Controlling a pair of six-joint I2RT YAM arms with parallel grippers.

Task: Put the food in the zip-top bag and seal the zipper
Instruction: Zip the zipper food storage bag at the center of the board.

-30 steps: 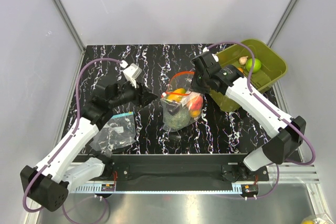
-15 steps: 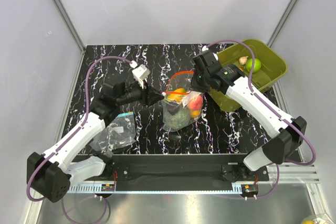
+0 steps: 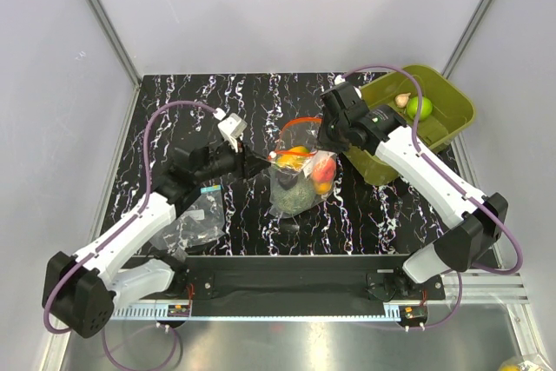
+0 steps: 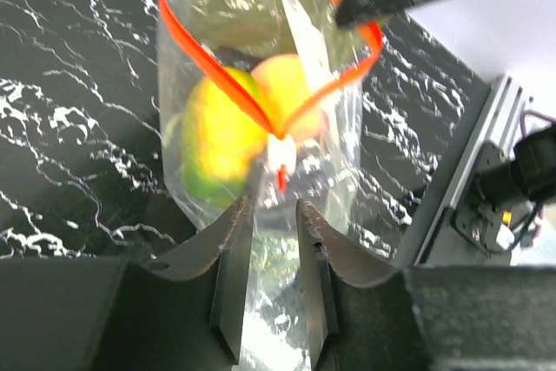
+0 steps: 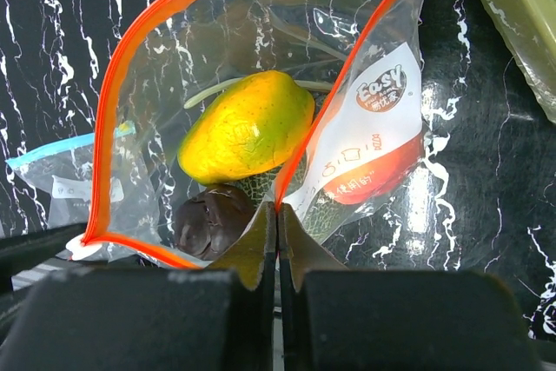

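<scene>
The zip-top bag point(image 3: 295, 182) stands at the table's middle with its mouth open. Its red-orange zipper point(image 5: 165, 6) forms a loop. Inside are a yellow-green fruit point(image 5: 248, 123), a dark brown piece point(image 5: 208, 219), a netted melon point(image 3: 294, 193) and a red fruit point(image 3: 323, 169). My right gripper point(image 5: 276, 208) is shut on the zipper strip at the mouth's right end; it also shows in the top view point(image 3: 320, 147). My left gripper point(image 4: 271, 213) is open, its fingertips on either side of the bag's plastic just below the white slider point(image 4: 280, 158) at the zipper's left end.
The olive-green tub point(image 3: 452, 119) stands at the back right with a green apple point(image 3: 422, 107) and another small piece in it. A second clear bag with a teal-blue strip point(image 3: 195, 215) lies crumpled at the front left, under my left arm.
My left gripper has moved right, from clear of the bag up to the zipper's left end. My right gripper has held its grip and barely moved.
</scene>
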